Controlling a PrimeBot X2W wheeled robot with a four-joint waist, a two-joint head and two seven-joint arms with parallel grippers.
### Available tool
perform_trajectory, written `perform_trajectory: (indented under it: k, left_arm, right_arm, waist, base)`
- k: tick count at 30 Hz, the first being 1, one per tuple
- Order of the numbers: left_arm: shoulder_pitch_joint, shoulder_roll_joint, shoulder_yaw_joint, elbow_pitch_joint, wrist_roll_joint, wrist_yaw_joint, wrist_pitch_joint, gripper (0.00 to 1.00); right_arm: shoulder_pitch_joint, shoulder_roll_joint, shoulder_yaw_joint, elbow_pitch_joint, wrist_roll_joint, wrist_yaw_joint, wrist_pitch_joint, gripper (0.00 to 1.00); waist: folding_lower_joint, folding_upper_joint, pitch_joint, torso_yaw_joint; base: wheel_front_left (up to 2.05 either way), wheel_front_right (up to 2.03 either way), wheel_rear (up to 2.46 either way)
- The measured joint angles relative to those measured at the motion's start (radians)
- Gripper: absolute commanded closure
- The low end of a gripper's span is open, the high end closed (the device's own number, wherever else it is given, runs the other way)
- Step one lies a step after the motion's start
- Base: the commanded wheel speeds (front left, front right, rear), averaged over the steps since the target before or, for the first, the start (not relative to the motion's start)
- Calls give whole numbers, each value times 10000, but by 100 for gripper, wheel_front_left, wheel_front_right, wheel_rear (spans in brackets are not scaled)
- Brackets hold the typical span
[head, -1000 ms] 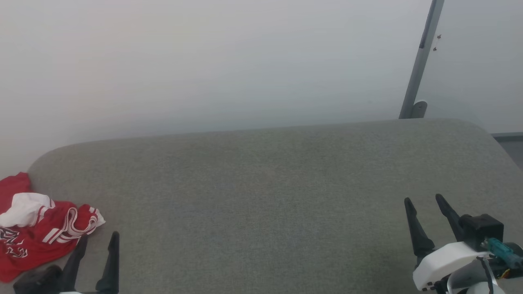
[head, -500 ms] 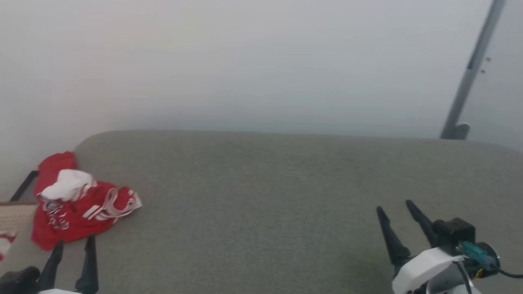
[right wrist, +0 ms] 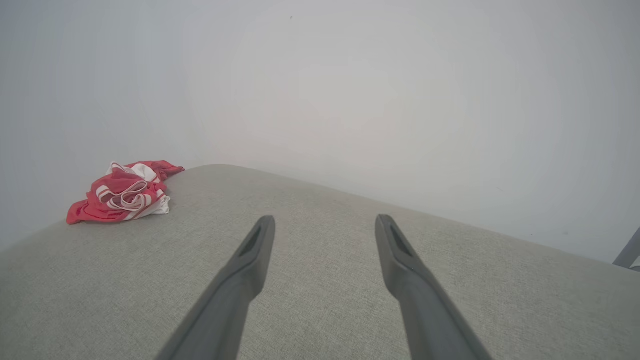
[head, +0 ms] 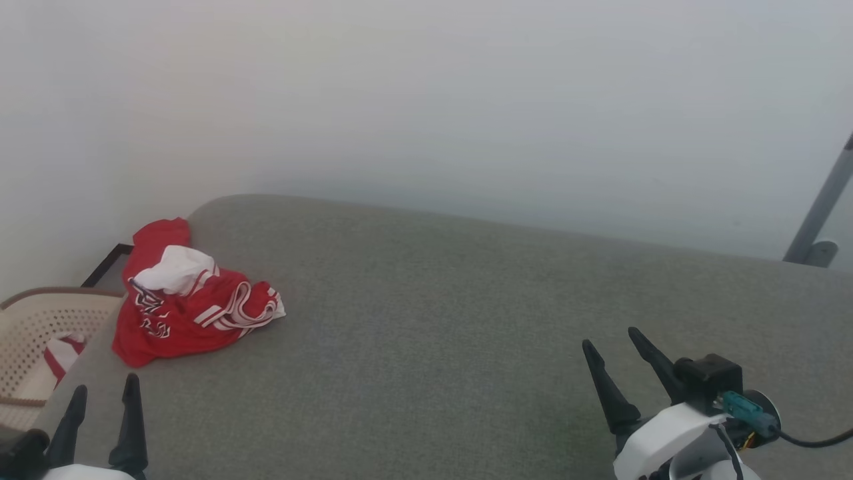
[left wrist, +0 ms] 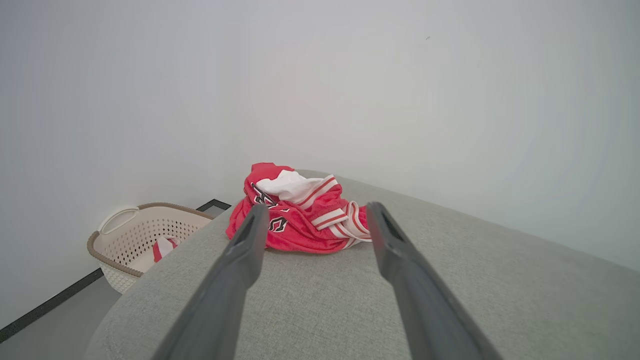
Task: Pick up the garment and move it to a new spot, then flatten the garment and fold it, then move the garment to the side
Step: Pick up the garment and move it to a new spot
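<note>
The garment (head: 190, 300) is a red jersey with white striped trim, crumpled in a heap at the far left end of the grey cushioned surface (head: 433, 320). My left gripper (head: 105, 392) stands open at the lower left, short of the heap and apart from it. Along its fingers the garment (left wrist: 305, 212) lies just ahead, between the two fingertips. At the lower right my right gripper (head: 610, 340) is open over bare fabric, far from the garment (right wrist: 125, 192), which lies at the far left edge there.
A beige perforated basket (head: 30, 333) stands on the floor left of the cushion, with a red-and-white cloth inside; its rim (left wrist: 117, 220) is visible too. A pale wall runs behind. A grey metal post (head: 823, 213) leans at the far right.
The head camera has swung left, so the garment and cushion shift rightward in the picture and the basket has come into view. Both grippers stay open and well above the cushion; the garment lies as before.
</note>
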Motion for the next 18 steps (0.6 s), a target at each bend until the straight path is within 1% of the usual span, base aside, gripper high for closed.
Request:
perform_trajectory:
  k: [9, 16, 18]
  left_arm:
    - [-256, 10, 10, -207, -203, 84, 207, 0]
    - [-813, 186, -38, 157, -362, 38, 418, 0]
    - [-1068, 376, -88, 462, -433, -36, 562, 0]
  right_arm:
    - [-56, -142, 2, 23, 48, 0, -125, 0]
    - [-125, -339, -146, -180, 56, 0, -10, 0]
    - [-156, -405, -165, -251, 54, 0, 31, 0]
  waist:
    - [0, 0, 255, 192]
    - [0, 0, 607, 111]
    - [0, 0, 712, 62]
  base:
    - [0, 0, 0]
    - [0, 0, 0]
    - [0, 0, 0]
